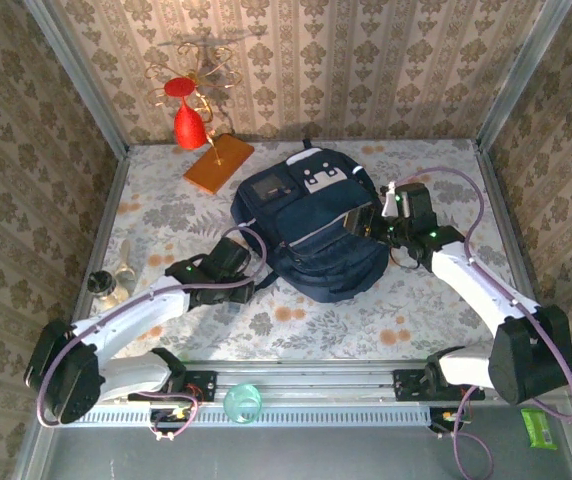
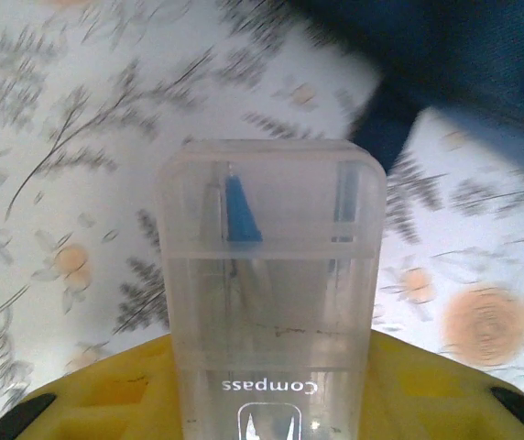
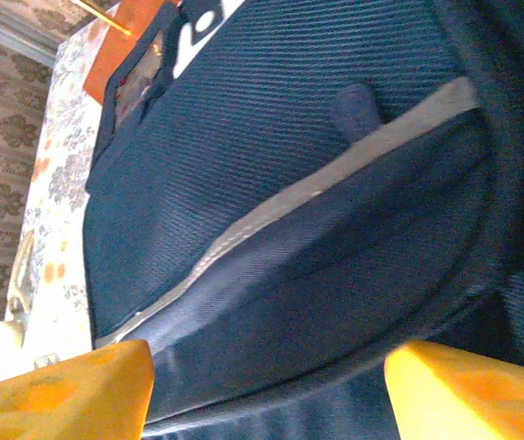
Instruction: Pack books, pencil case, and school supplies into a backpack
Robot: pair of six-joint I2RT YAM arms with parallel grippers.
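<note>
Ok, near end first. The left gripper [image 1: 232,260] is closed on the clear compass box [image 2: 271,275], clamped across its long sides. The label end sits in the jaws and the far end sticks out over the table [image 2: 51,183], just beside the backpack [image 1: 311,225]'s near-left corner.

Handling guess: the box is light, rigid thin plastic, so slick and likely to crack if squeezed. Side grip near the middle looks right; keep the force low. A blue-tipped piece [image 2: 240,211] inside probably rattles.

The backpack is soft and floppy and will sag unless held.

The right gripper [image 3: 267,390] is at the bag's right side, fingers wide apart around a fabric bulge below the grey stripe [image 3: 317,188]. Can't tell if the pads touch.

Unclear:
- whether the box is lifted or resting, since the table is blurred
- where the bag's opening is
- what's already inside

The orange slab [image 1: 218,163] lies at the far edge.
</note>
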